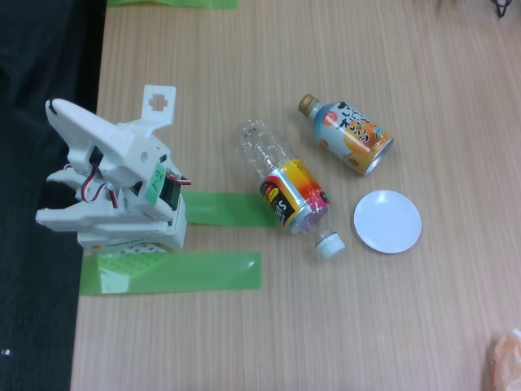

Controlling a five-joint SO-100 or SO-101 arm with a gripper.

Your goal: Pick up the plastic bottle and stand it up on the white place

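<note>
The plastic bottle [285, 179] lies on its side in the middle of the wooden table. It is clear, with a red-orange-yellow label, and its white cap [328, 244] points toward the lower right. The white place [387, 221], a small flat round disc, lies just right of the cap, apart from it. The white arm sits folded at the table's left edge. Its gripper [47, 195] points left over the dark floor, far from the bottle and holding nothing. I cannot make out how its jaws stand.
A gold-capped blue-and-orange can-like bottle [350, 134] lies on its side just above the disc. Green tape strips [175, 273] lie by the arm's base [134, 236]. The table's left edge [91, 204] borders dark floor. An orange object [506, 358] shows at the bottom right corner.
</note>
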